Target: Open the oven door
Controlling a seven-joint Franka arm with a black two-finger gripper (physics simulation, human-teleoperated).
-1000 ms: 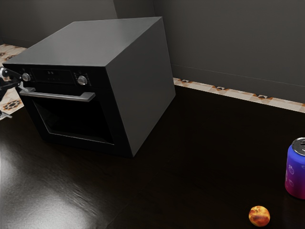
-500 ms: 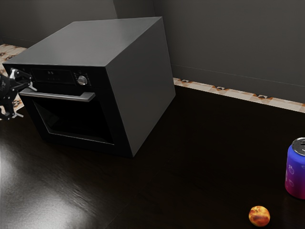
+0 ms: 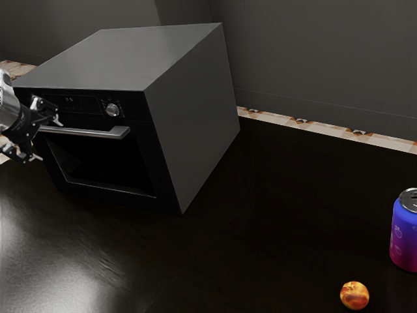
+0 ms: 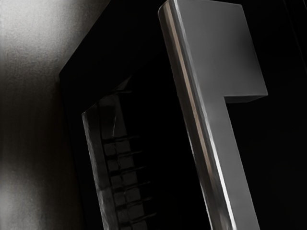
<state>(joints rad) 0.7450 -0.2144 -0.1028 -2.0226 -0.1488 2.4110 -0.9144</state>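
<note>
In the exterior view my gripper (image 3: pixel 50 141) is open at the left end of the oven handle (image 3: pixel 98 133), one finger higher and the other lower, with a gap between the tips. It hides part of the oven's left front corner. The black oven door (image 3: pixel 161 176) stands closed below the control panel, its dark window facing out. Seen in the wrist view, the metal handle (image 4: pixel 211 124) runs long and slanted close to my hand, with a square mount at one end; beside it is the window with rack rails inside.
The grey oven body (image 3: pixel 195 117) stands on the dark table (image 3: pixel 260 195). A round knob (image 3: pixel 113 109) sits above the handle. At the exterior view's right are a blue-purple can (image 3: pixel 405 235) and a peach (image 3: pixel 354 295).
My gripper has come further into the exterior view, moving toward its right at the front of the oven. The door, can and peach have stayed put.
</note>
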